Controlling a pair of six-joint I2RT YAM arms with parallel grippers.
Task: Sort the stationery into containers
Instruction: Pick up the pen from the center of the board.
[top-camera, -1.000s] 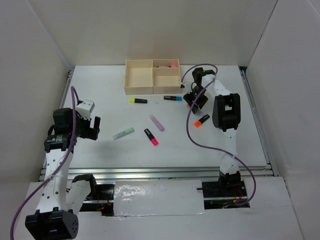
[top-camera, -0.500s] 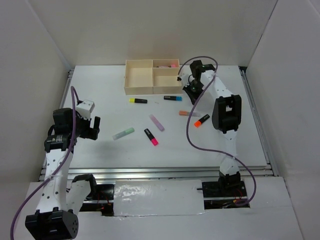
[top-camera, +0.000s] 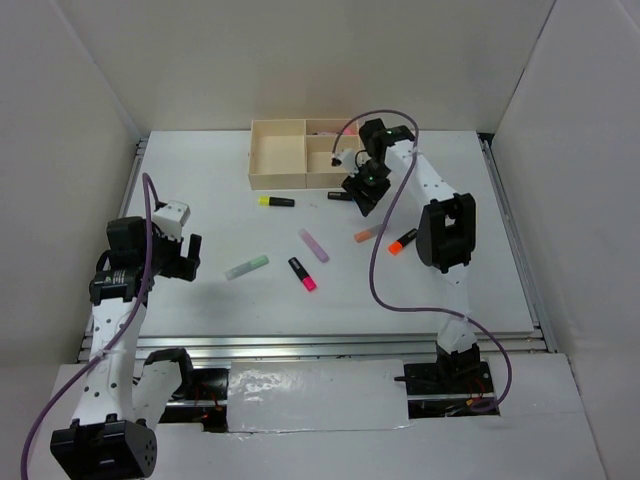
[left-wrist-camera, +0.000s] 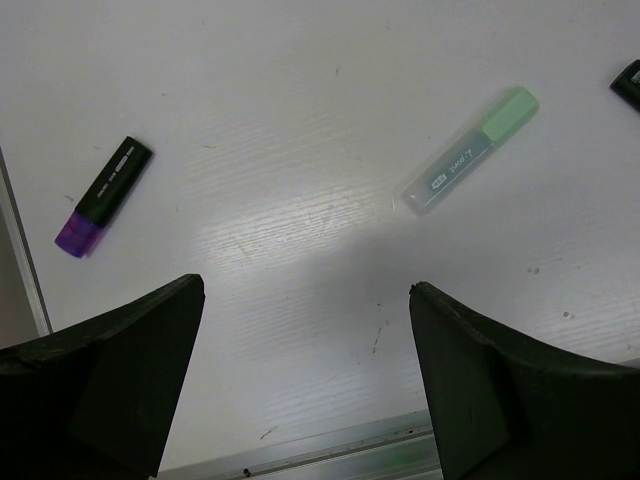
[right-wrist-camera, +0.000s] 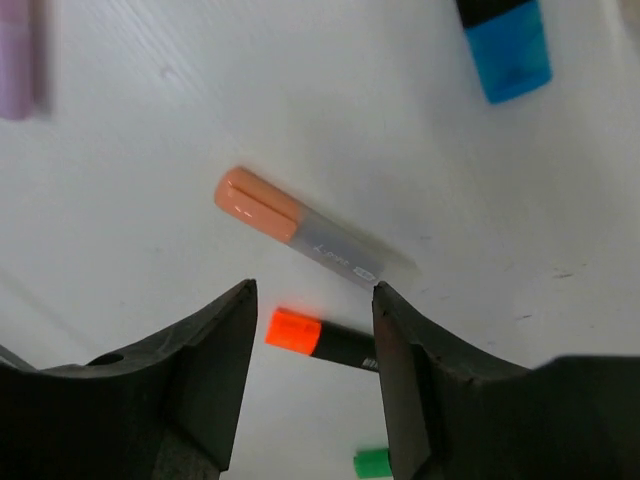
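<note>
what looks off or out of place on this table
Nothing is broken or spilled. The oddity is the mess: highlighters such as the peach one, the mint one and the purple-tipped one lie loose at all angles on the table, outside the tray, which looks nearly empty.
</note>
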